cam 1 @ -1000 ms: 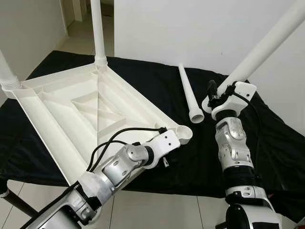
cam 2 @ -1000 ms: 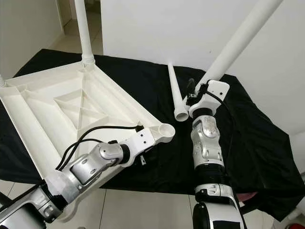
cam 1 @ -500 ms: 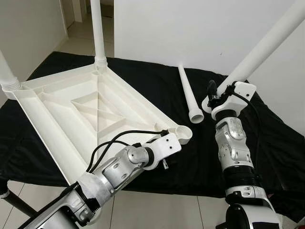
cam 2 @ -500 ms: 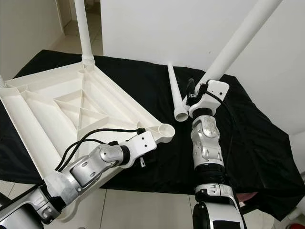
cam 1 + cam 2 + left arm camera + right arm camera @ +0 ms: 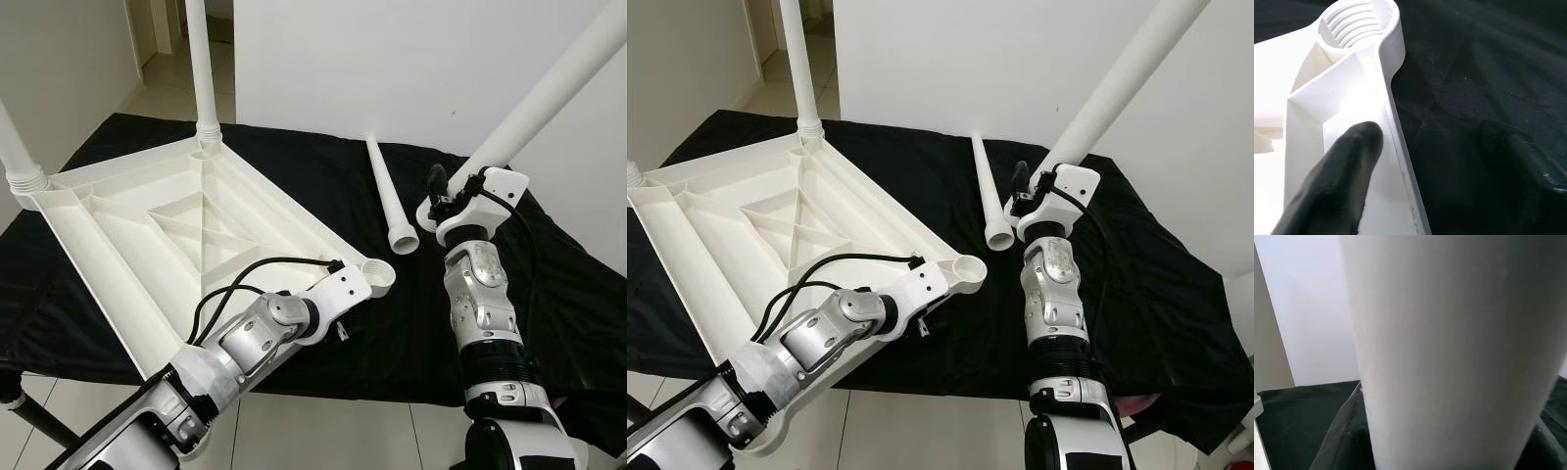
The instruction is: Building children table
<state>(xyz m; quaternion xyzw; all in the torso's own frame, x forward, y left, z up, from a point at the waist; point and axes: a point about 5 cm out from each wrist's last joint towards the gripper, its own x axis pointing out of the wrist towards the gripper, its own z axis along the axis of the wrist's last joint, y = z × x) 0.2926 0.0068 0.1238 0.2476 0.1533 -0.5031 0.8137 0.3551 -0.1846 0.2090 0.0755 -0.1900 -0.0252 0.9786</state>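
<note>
From my head views, the upturned white ribbed plastic tabletop [image 5: 186,230] lies on the black cloth-covered bench [image 5: 549,294]; my right gripper [image 5: 453,196], beyond its empty threaded corner socket [image 5: 377,271], is clamped on a long white plastic leg [image 5: 549,93], and a spare white tapered leg [image 5: 390,196] lies between. My left wrist view shows my left gripper [image 5: 1444,161] spread astride the tabletop's edge beside that socket, one finger [image 5: 1337,181] inside the rim. My right wrist view shows the held leg close up: I judge it could cross-thread if lowered tilted; since a second ago the tabletop has stayed in place while my left arm held still.

The held table leg [image 5: 549,93] is cut off by the upper edge. The right gripper [image 5: 453,196] is largely hidden behind its wrist housing. The left gripper's fingers [image 5: 1334,181] are rendered blurred.
</note>
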